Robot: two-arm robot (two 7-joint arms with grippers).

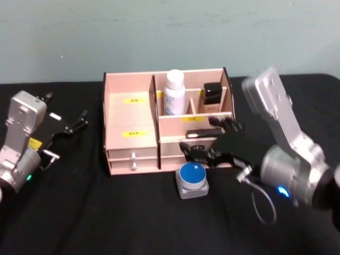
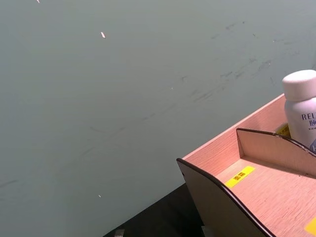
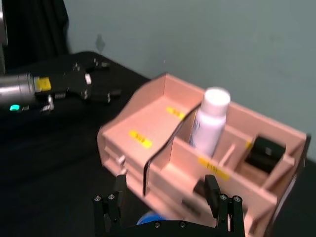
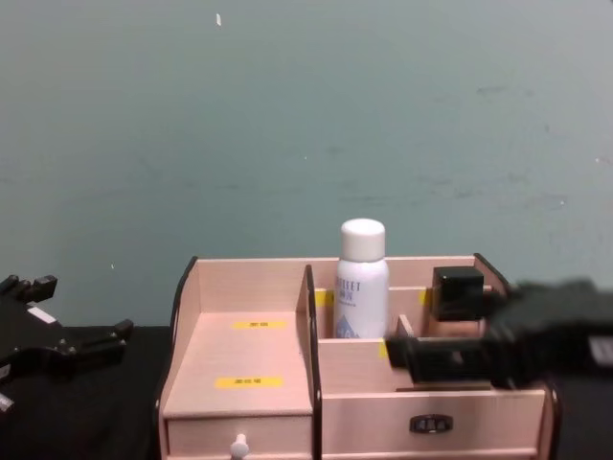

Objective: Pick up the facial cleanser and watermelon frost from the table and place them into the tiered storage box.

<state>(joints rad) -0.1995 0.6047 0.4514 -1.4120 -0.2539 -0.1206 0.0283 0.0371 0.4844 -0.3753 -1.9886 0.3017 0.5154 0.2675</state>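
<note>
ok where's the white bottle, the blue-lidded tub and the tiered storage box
white bottle (image 1: 175, 98), head view, on the middle of its body
blue-lidded tub (image 1: 192, 173), head view, on the blue lid
tiered storage box (image 1: 130, 116), head view, on the bare floor of its left compartment

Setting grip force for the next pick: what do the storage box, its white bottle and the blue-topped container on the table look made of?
Storage box: thin pale wood board, matt, dark cut edges. White bottle: likely plastic, smooth with printed label. Blue-topped container: probably plastic, greyish base, shiny blue lid.
</note>
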